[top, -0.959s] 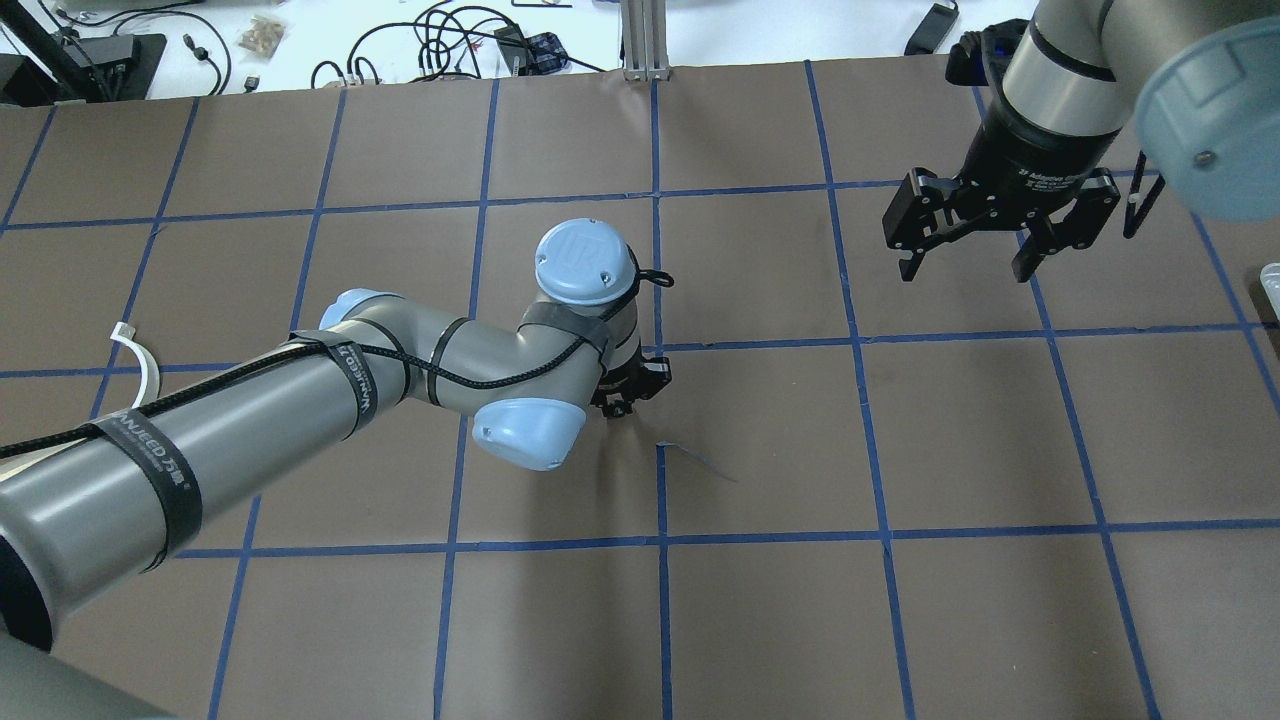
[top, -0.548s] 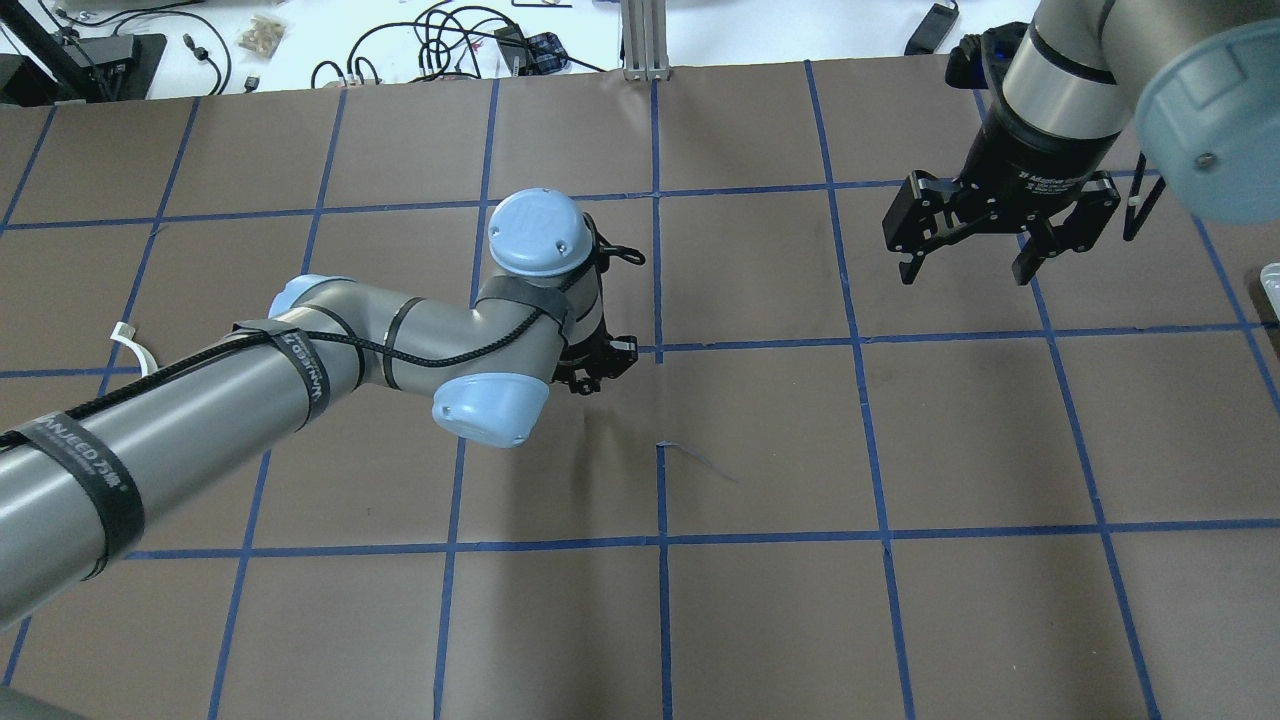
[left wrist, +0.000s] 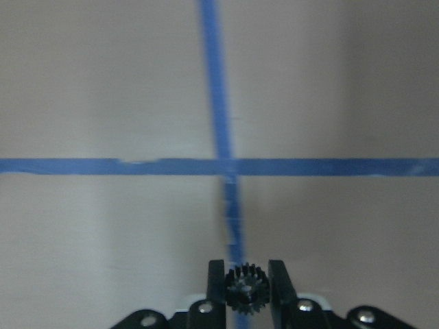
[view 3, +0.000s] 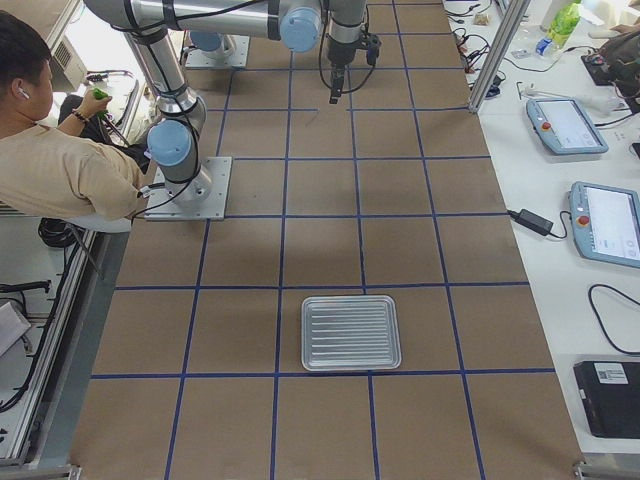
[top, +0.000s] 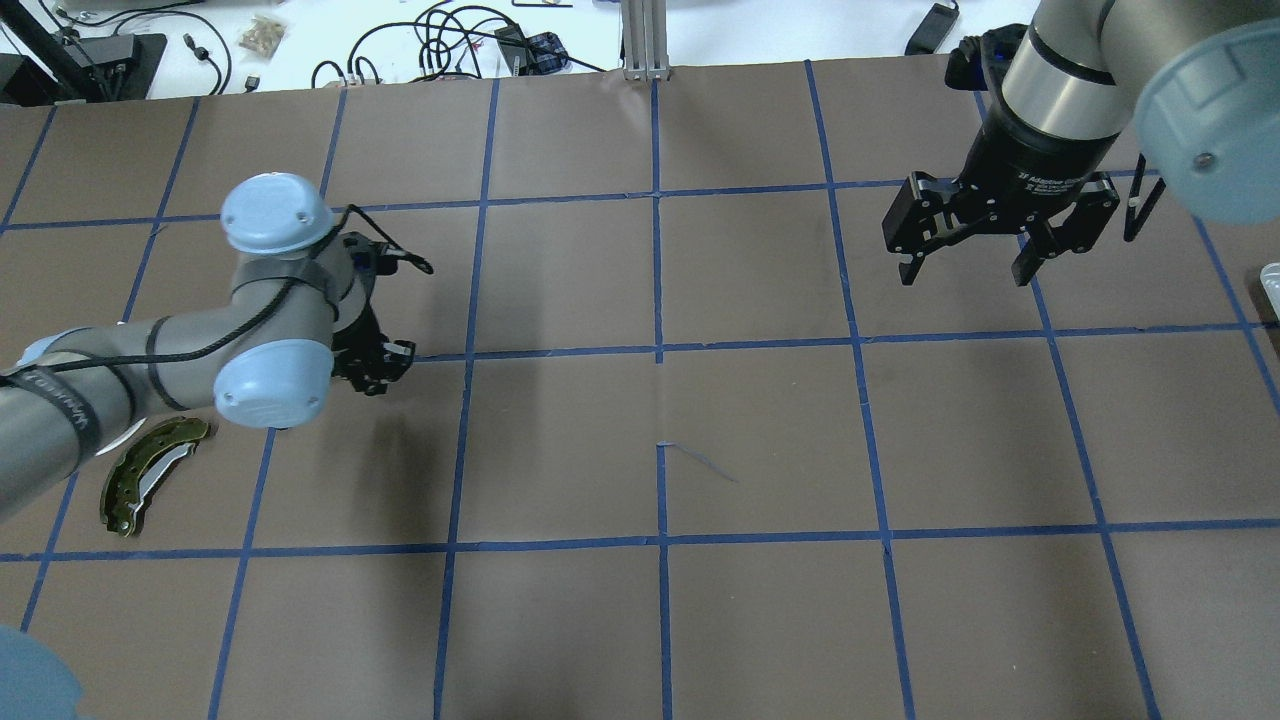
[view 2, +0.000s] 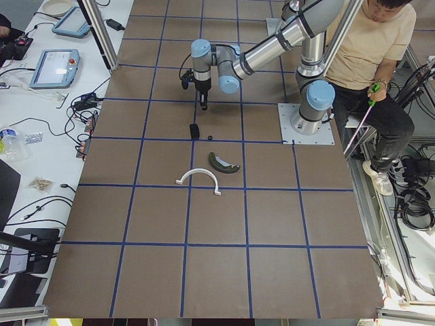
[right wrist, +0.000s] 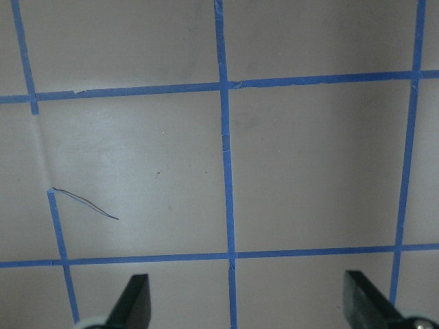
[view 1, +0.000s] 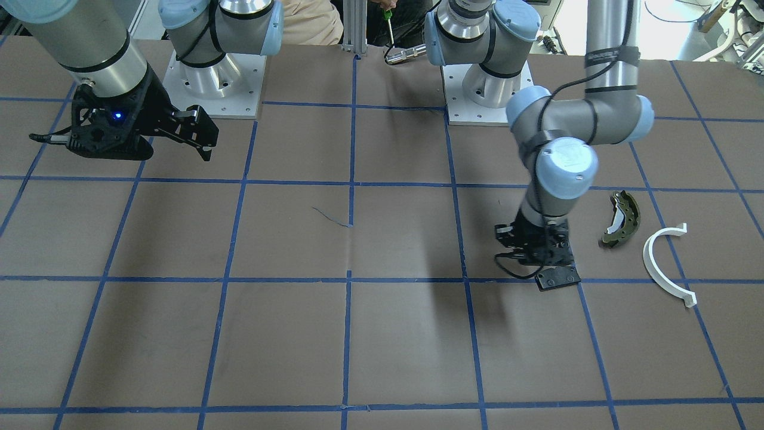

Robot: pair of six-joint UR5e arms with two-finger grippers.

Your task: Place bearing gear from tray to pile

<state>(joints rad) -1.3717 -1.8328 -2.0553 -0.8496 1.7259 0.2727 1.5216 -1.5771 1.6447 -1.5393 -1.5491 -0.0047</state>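
My left gripper is shut on a small black toothed bearing gear and holds it above the table. In the front view it hangs close by the flat black plate of the pile. The olive-green brake shoe and the white half-ring lie just beyond it. In the overhead view the left gripper is right of the brake shoe, and the arm hides the plate. My right gripper is open and empty, high at the far right.
The ribbed metal tray lies empty at the table's right end; its corner shows in the overhead view. A person sits behind the robot bases. Cables and devices lie beyond the table's far edge.
My left arm has swung leftward across the table with the gear in its jaws, uncovering the brake shoe. The right arm has not moved.
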